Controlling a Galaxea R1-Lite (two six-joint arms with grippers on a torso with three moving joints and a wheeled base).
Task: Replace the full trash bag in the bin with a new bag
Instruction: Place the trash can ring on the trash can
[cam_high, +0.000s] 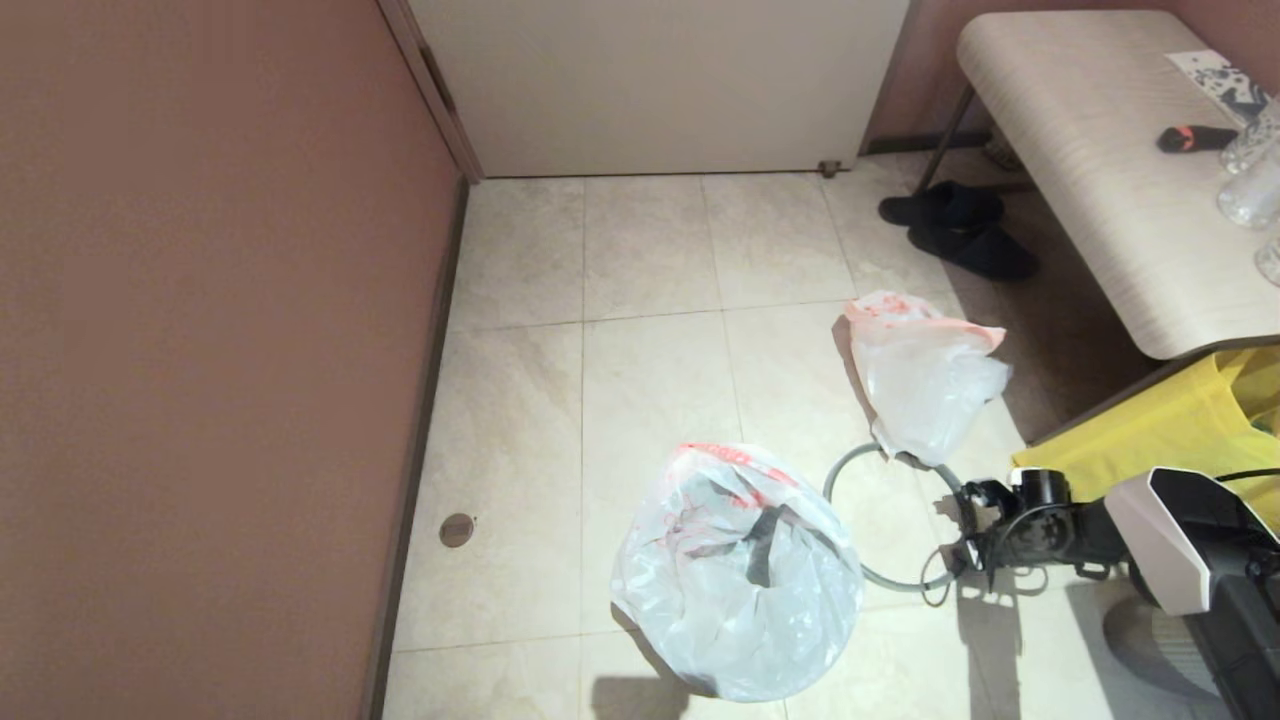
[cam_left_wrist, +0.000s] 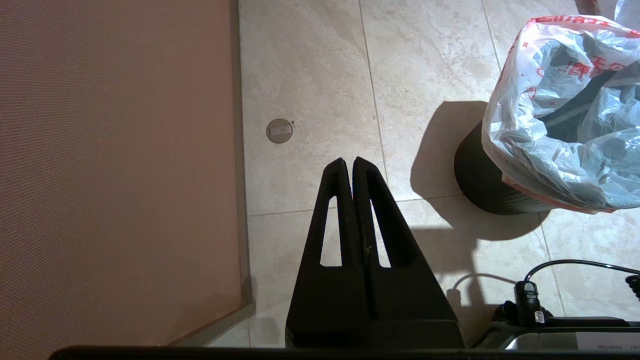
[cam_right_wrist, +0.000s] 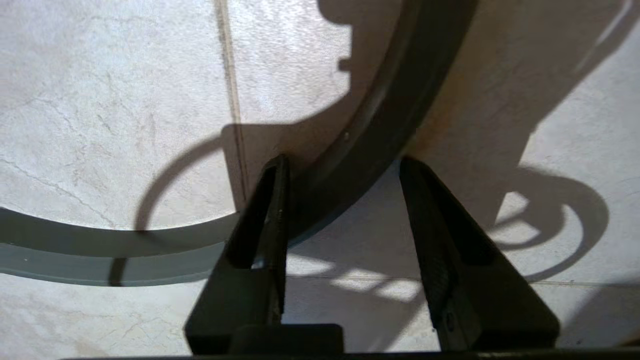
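Straddling the grey hoop (cam_right_wrist: 350, 165) on the floor, the right gripper (cam_right_wrist: 342, 170) holds its jaws wide apart.

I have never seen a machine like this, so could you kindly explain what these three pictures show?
It is a two-armed robot. One picture looks down from its head; the other two come from cameras behind each claw. On the tiled floor stands the bin, lined with the new bag. Another filled bag lies beyond. The grey hoop lies loose on the floor. The right claw is open astride the hoop, gripping nothing yet. The left claw is shut and empty, near the wall.
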